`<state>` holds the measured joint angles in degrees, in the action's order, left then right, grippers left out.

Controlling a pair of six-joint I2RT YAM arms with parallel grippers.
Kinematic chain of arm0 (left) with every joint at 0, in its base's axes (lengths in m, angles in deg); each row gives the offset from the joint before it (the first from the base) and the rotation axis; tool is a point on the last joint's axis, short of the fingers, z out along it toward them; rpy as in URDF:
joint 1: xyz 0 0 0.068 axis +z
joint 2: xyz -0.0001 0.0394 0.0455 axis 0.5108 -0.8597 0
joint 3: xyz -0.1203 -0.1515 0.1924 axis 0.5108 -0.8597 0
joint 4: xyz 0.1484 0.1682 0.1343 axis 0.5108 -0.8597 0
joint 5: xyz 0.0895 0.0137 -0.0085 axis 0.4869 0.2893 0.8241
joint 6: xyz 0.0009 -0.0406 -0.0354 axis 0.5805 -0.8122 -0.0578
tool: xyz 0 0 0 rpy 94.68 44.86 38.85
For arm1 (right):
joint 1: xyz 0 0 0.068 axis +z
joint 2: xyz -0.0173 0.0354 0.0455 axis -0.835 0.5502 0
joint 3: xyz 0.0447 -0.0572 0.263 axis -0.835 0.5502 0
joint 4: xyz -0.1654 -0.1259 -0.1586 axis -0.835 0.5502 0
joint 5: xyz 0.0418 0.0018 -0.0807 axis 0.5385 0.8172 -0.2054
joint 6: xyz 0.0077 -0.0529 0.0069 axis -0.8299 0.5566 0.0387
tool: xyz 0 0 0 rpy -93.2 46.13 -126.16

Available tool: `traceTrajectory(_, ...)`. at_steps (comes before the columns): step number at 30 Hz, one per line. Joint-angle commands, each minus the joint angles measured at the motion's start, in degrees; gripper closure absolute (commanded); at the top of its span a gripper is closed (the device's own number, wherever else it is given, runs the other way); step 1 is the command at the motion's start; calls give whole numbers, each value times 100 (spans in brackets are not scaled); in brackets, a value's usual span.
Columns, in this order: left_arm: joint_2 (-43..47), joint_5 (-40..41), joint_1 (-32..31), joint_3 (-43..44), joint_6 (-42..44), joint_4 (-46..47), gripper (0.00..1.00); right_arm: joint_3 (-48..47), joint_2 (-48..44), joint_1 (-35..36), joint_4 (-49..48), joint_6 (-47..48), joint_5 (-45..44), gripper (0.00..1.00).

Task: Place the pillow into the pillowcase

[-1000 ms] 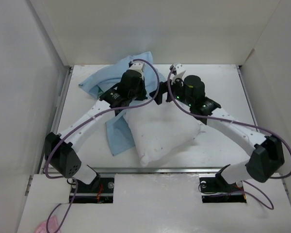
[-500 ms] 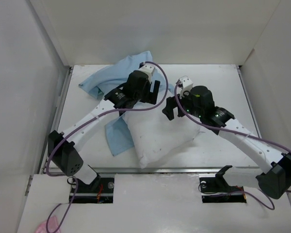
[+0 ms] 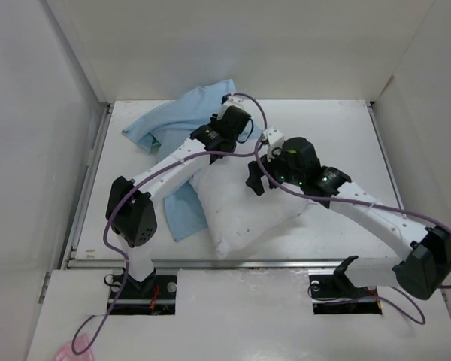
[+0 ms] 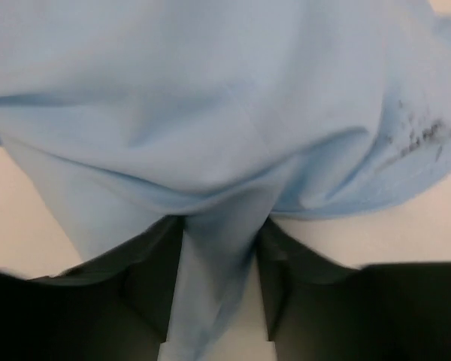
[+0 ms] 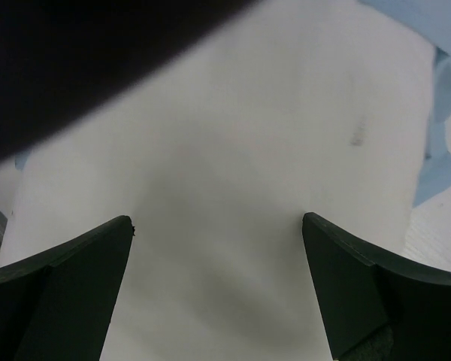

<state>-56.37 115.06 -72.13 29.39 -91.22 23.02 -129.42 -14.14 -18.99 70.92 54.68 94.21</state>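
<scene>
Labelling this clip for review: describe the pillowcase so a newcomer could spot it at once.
On the white table, look toward the far-left corner. The pillowcase is the thin, wrinkled cloth spread there, with one strip running nearer beside the pillow. It alone is light blue and flat; the pillow is plump and white.

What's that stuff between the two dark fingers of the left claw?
A bunched fold of the light blue pillowcase fills the gap between the left gripper's fingers, seen in the left wrist view.

We note the right gripper [image 5: 216, 218], its jaws spread wide, over the pillow [image 5: 233, 143]; the pillowcase [image 5: 445, 83] shows past the pillow's left side.
</scene>
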Motion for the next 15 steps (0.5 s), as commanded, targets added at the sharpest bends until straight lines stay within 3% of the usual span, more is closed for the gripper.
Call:
traceTrajectory(1, -2, 855, 89, 376, -251, -193, 76, -367, 588, 332, -381, 248, 91, 0)
traceTrajectory(4, -56, 1056, 151, 447, -251, -245, 100, -562, 958, 509, -663, 248, -453, 0)
traceTrajectory(8, -3, 1005, 203, 368, -269, -176, 100, -816, 1582, 614, -1401, -454, -1366, 0)
traceTrajectory(12, 453, 355, 151, 61, -155, 114, 100, -756, 2092, 614, -2674, -737, -1369, 0)
traceTrajectory(14, 803, -58, 19, -124, -155, 229, 100, -1044, 2688, 614, -2572, -789, -1631, 13)
traceTrajectory(15, 927, -207, -60, -203, -102, 386, 100, -1263, 2908, 614, -2571, -789, -1885, 29)
